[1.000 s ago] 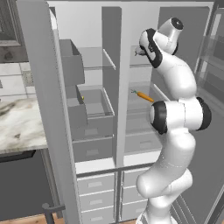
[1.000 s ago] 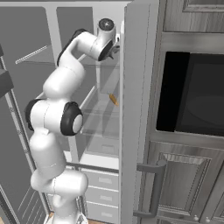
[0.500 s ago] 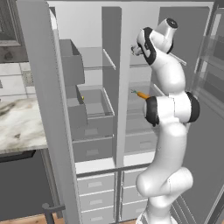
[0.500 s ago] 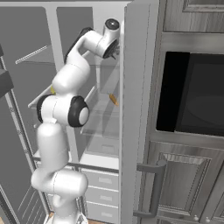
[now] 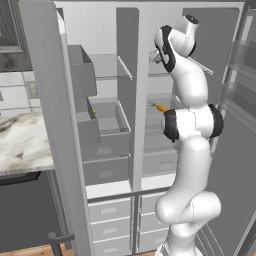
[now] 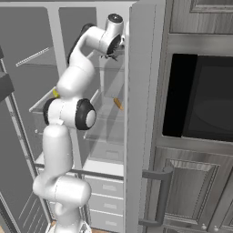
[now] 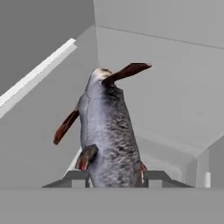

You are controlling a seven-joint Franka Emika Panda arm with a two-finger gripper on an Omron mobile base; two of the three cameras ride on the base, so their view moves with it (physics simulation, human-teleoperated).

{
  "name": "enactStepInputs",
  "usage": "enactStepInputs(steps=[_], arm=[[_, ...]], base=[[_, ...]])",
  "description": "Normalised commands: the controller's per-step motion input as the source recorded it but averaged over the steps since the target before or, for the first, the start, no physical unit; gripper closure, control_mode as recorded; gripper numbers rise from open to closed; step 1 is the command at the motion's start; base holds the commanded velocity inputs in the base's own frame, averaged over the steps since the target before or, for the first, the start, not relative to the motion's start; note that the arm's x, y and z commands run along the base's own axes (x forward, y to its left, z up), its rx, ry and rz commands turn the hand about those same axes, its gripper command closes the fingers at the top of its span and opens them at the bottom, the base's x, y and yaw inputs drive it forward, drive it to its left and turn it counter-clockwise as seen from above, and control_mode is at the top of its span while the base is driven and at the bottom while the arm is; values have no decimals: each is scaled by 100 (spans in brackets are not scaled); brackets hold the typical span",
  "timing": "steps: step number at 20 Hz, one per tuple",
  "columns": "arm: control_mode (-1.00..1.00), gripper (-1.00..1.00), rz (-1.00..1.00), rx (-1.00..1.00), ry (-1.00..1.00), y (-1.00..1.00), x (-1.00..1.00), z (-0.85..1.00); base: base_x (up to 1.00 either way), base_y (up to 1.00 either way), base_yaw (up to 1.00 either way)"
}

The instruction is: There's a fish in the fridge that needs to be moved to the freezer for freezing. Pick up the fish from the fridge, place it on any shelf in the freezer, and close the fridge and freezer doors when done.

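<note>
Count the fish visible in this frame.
1. The fish sits between the fingertips of the gripper in the hand view, up in the fridge. Others could be hidden behind the arm or in drawers.

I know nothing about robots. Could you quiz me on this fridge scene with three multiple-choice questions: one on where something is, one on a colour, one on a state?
1. Where is the fish?
A. between the fingers, on an upper shelf level
B. in a bottom drawer
C. on the marble counter

2. What colour is the stick on the shelf below the hand?
A. green
B. orange
C. white

3. How do the fridge and freezer doors stand?
A. both shut
B. one shut
C. both open

Answers:
1 A: the hand view shows the fish's body wedged between both fingers.
2 B: both base views show it orange.
3 C: both compartments' insides show.
</note>
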Motion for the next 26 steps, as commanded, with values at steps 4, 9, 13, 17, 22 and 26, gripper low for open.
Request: enactStepInputs(steps=[4,9,13,17,22,26], arm=[[-100,100,0,-1,-10,36,-54,-20],[-100,100,0,0,-18,5,-77,-9],[-100,100,0,1,-24,0,-100,-46],[-100,100,0,1,-34,3,-100,-31],[-100,100,0,-3,-13,25,-100,37],[-100,100,0,-6,0,34,-100,55]], base=[[0,0,0],[0,0,0],[0,0,0],[0,0,0],[0,0,0],[0,0,0]])
